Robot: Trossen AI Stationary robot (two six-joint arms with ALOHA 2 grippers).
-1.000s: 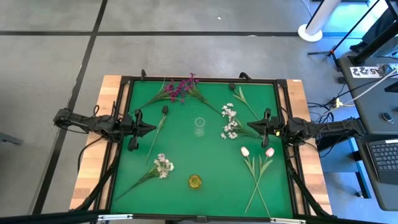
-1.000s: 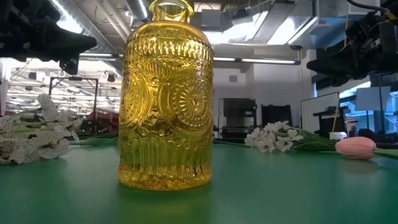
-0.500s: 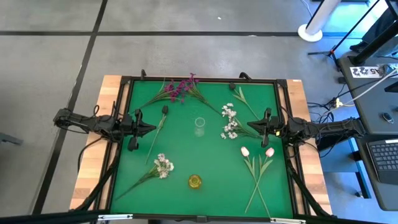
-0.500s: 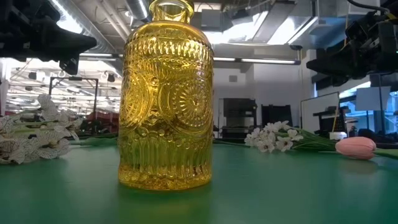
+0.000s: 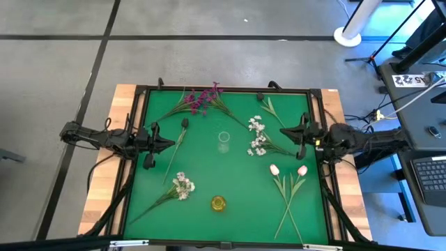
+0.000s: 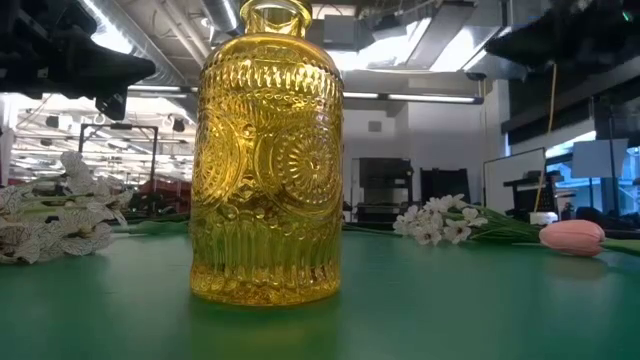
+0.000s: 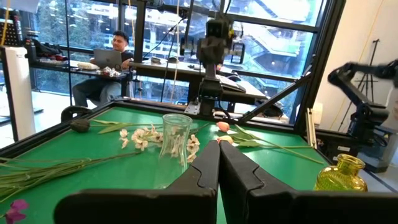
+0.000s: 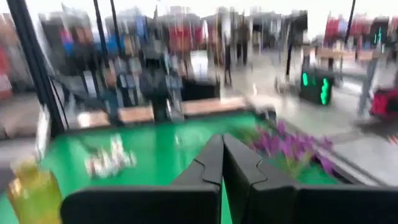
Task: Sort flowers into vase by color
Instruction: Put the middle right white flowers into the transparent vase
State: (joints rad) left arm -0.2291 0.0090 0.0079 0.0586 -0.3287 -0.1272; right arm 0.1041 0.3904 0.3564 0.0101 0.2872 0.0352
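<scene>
— Though pinched shut and carrying nothing, had just swung a touch toward the far side of the green table (image 5: 230, 167), speaking of the right gripper (image 5: 283, 130). Hung above the mat just beside the white cluster (image 5: 258, 139). Blurred the right wrist view in doing so.

— Meant a start on the sorting, probably, with nothing picked yet. And the left gripper (image 5: 171, 144)?

— Waited at the left side, fingers together, empty, same as a moment before.

— On to the containers, then.

— Stood near the front edge, the yellow vase (image 5: 219, 203); held no stems. Stood mid-table, the clear glass (image 5: 224, 138); looked empty too.

— And the flowers?

— Lay flat on the mat, every one. Magenta sprigs (image 5: 202, 97) at the far edge. Pale tulips (image 5: 274, 169) with crossed stems at the right, toward the front. A second white cluster (image 5: 183, 185) front left. A dark bud (image 5: 185, 123) near the left gripper.

— Left all the sorting still to do, by the look of it.
</scene>
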